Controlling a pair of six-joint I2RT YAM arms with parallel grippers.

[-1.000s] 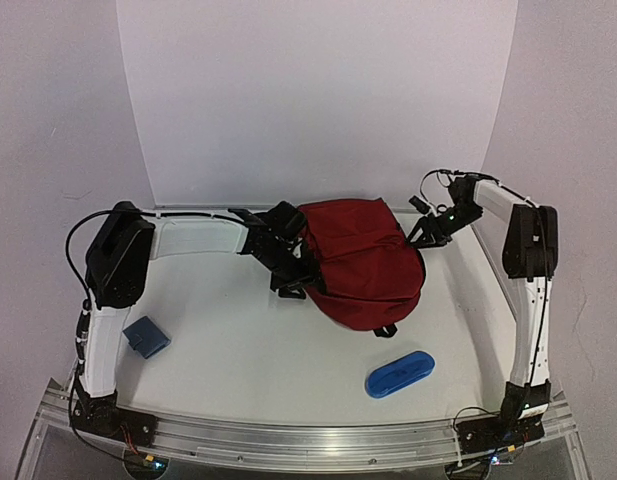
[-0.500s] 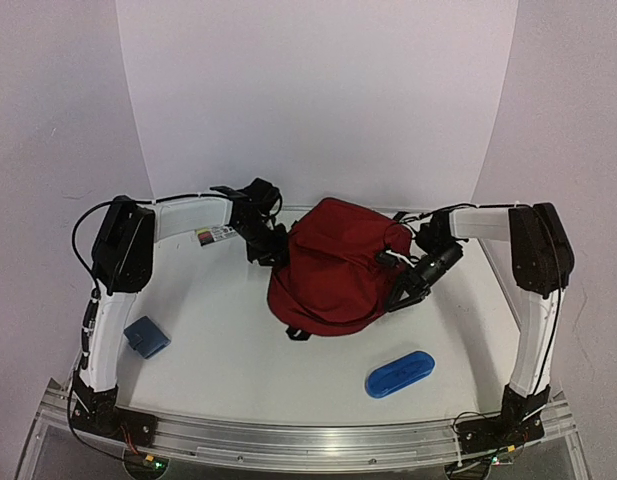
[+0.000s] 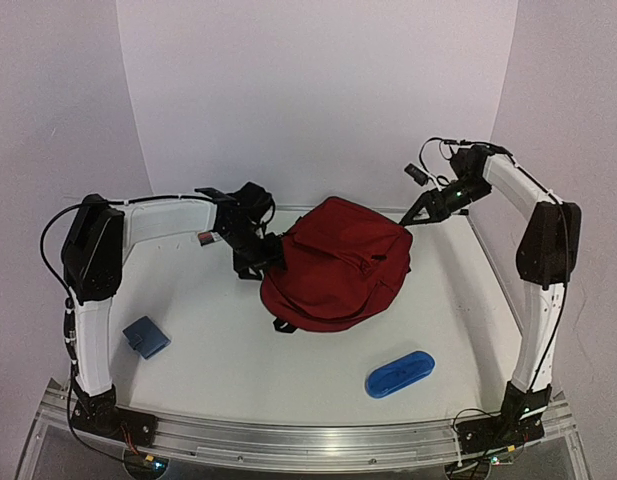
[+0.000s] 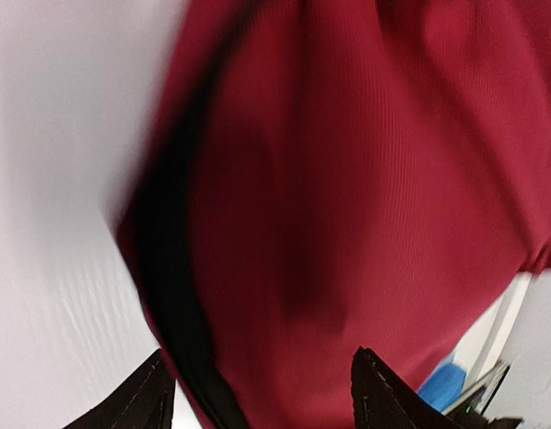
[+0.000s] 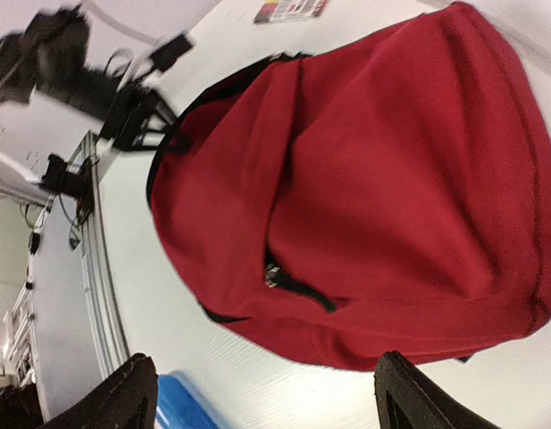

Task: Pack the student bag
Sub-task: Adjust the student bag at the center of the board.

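The student bag [image 3: 338, 268] lies between both claws, its left edge close in front of the left gripper [image 3: 260, 256], whose jaws stand spread. The right gripper [image 3: 416, 214], also released, hangs apart from the bag's far right corner.

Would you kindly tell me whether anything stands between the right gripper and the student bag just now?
Nothing visible does. The right gripper hovers open just beyond the student bag, at its far right corner, and the blue case lies well apart on the near side.
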